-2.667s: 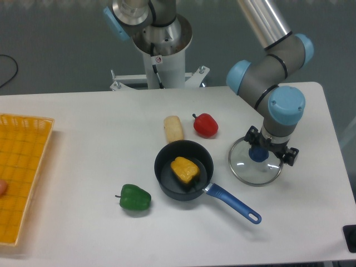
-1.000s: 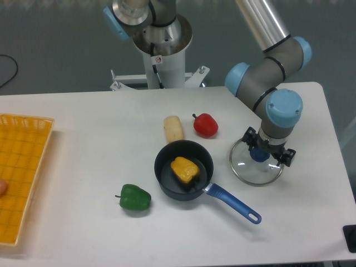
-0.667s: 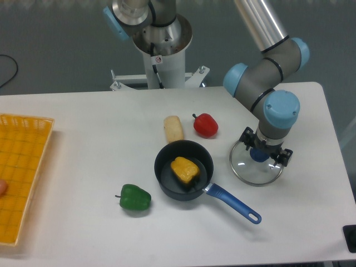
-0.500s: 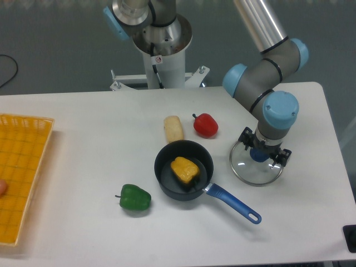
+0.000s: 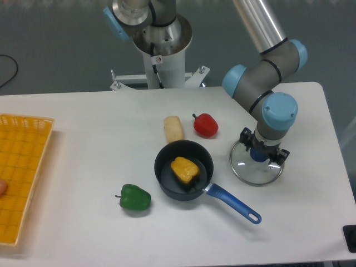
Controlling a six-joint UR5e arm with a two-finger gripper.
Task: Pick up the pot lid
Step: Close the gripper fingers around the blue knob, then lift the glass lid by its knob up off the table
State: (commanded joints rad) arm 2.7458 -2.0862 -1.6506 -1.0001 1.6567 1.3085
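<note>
Fingers [image 5: 285, 153]: released, spread at blue knob [image 5: 259, 156] | pot lid [image 5: 247, 171]: lies on worktop [image 5: 89, 167] | black pan [image 5: 165, 188]: holds yellow item [image 5: 184, 169]

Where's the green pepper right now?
In the camera view, the green pepper is in the lower part of the picture, left of the middle, just down and to the left of the black pan.

Between the black pan [image 5: 201, 157] and the glass lid [image 5: 250, 174] there is a narrow passage, but the blue handle [image 5: 232, 203] lies across its near end, and the red pepper [image 5: 206, 125] lies near the far one.
</note>
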